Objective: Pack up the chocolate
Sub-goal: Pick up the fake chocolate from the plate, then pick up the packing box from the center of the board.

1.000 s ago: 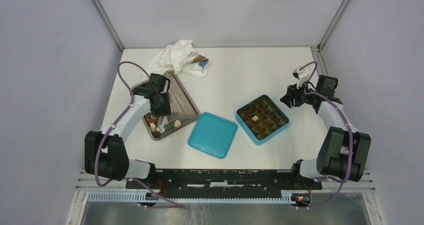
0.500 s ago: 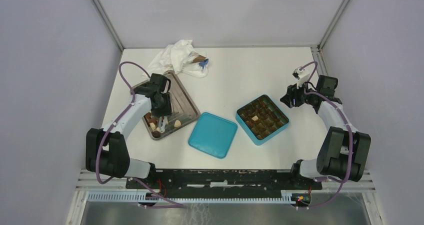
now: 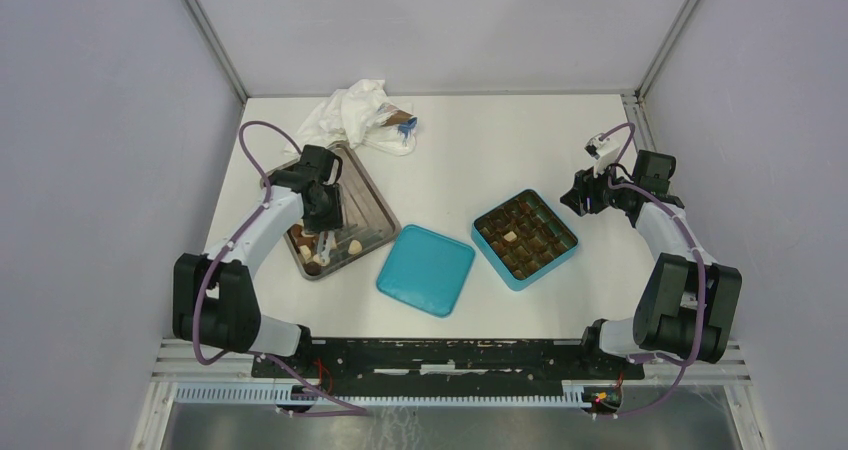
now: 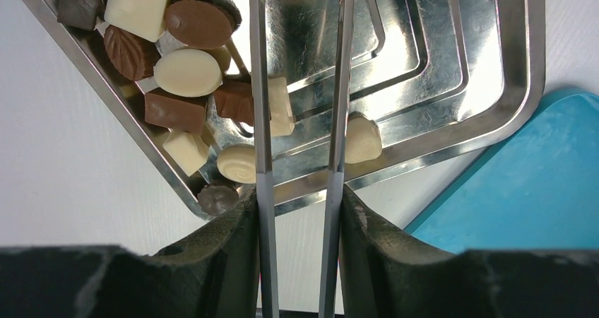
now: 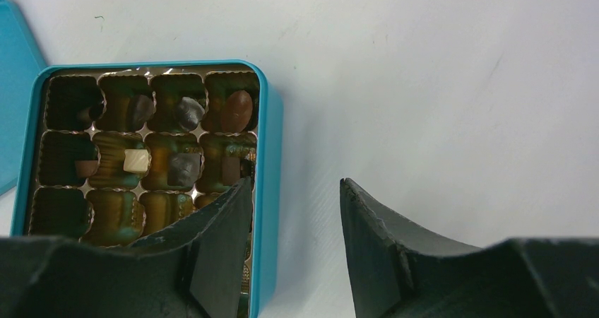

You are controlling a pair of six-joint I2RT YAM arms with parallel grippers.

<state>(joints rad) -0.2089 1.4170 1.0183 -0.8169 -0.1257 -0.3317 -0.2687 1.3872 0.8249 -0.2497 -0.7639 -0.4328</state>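
Left claw (image 3: 322,242) nudged over tray (image 3: 376,206) | partly closed, holding metal tongs | right claw (image 5: 295,185) unmoved, spread

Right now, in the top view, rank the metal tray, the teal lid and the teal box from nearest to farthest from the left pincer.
1. Metal tray: directly under the left pincer.
2. Teal lid: on the table to the right, just beside the tray.
3. Teal box: farther right, beyond the lid.
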